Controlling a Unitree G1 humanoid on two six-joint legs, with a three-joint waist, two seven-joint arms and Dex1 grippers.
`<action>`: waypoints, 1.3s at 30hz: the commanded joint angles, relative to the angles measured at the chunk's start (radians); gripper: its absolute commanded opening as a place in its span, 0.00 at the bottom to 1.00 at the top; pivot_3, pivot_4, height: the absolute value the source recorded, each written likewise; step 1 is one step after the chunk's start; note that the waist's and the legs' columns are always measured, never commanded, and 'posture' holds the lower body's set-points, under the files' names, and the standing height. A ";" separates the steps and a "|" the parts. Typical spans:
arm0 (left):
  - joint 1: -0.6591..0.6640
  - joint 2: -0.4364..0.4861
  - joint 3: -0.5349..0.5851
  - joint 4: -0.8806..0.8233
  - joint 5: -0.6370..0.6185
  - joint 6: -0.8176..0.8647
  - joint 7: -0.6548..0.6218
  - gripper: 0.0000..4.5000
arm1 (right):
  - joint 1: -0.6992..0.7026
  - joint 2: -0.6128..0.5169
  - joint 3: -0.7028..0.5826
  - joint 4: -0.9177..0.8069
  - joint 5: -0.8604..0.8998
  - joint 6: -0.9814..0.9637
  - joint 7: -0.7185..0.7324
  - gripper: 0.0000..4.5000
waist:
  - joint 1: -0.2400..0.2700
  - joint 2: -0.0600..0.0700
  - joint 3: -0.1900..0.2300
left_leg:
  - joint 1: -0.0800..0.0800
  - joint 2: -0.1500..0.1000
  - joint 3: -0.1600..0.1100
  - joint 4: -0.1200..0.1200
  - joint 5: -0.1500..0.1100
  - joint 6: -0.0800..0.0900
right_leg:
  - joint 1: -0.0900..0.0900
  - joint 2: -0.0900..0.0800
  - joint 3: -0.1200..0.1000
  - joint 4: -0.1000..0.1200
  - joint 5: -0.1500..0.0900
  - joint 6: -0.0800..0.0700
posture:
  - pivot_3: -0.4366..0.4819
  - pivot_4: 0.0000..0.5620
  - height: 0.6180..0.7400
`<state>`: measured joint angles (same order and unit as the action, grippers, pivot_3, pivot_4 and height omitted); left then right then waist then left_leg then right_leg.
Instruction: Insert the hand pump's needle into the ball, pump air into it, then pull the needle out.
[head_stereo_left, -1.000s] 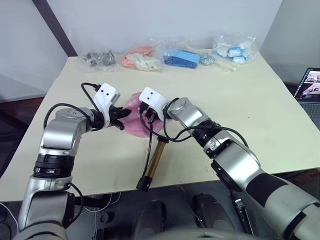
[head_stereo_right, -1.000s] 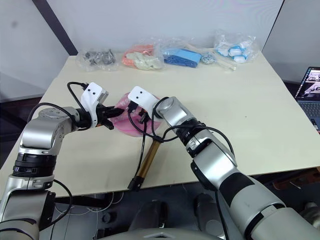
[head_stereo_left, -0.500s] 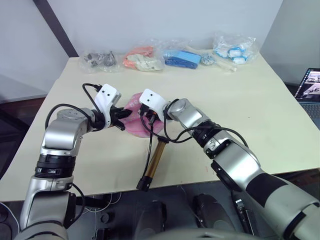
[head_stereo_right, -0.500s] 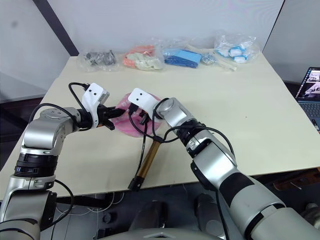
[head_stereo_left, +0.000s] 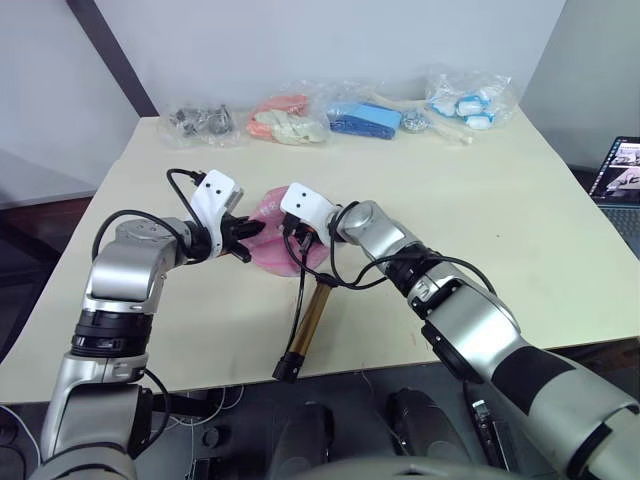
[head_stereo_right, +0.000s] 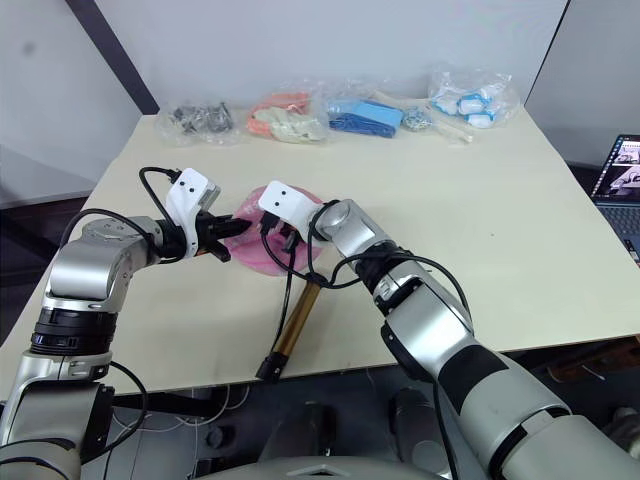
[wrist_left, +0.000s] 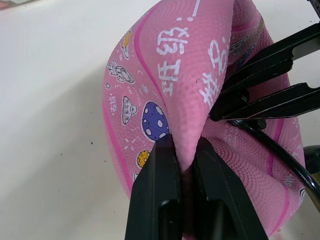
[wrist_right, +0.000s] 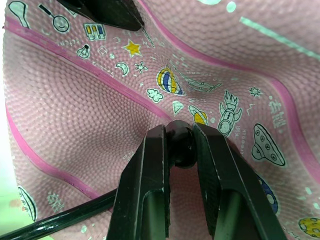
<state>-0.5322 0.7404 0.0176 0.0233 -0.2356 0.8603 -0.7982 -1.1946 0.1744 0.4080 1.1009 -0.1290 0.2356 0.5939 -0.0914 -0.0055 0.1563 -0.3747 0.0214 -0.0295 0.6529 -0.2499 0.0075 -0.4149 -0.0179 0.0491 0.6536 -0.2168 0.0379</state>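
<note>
Nearest, the pump (head_stereo_left: 308, 322) lies at the table's (head_stereo_left: 520, 210) front edge, its hose running up toward 12 o'clock. Beyond it the right gripper (wrist_right: 176, 150) is clenched on the needle (wrist_right: 180, 142) fitting against the caved-in ball (wrist_left: 200, 75), while at the ball's 9 o'clock the left gripper (wrist_left: 182, 155) pinches a fold of its skin.
</note>
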 joint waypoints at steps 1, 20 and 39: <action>0.030 -0.034 -0.096 -0.022 -0.041 -0.001 -0.090 0.00 | 0.007 0.227 0.047 0.111 -0.058 0.015 -0.036 0.05 | 0.000 0.000 0.000 | 0.000 0.000 0.000 0.000 0.000 0.000 | 0.000 0.000 0.000 0.000 0.000 0.000 | 0.48 0.27 1.00; 0.023 -0.080 -0.099 0.007 -0.088 -0.019 -0.155 0.00 | 0.005 0.204 0.045 0.117 -0.064 -0.008 -0.025 0.05 | 0.002 0.002 -0.002 | 0.009 0.000 -0.001 -0.004 0.000 0.000 | 0.007 -0.001 0.001 -0.002 -0.001 -0.002 | 0.48 0.27 1.00; -0.101 -0.221 -0.142 0.198 -0.010 -0.107 -0.251 0.00 | 0.114 0.034 0.026 -0.249 -0.097 0.267 0.070 0.05 | 0.048 0.005 -0.004 | 0.007 -0.003 -0.005 -0.006 0.000 0.000 | 0.011 -0.007 -0.007 -0.010 -0.002 -0.001 | 0.48 0.27 1.00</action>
<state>-0.6324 0.6248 0.0274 0.2303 -0.1897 0.7563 -0.9509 -1.1131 0.1497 0.3923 0.8400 -0.2425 0.4891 0.6228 -0.0434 -0.0005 0.1525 -0.3674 0.0176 -0.0343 0.6469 -0.2501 0.0072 -0.4041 -0.0258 0.0420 0.6433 -0.2192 0.0377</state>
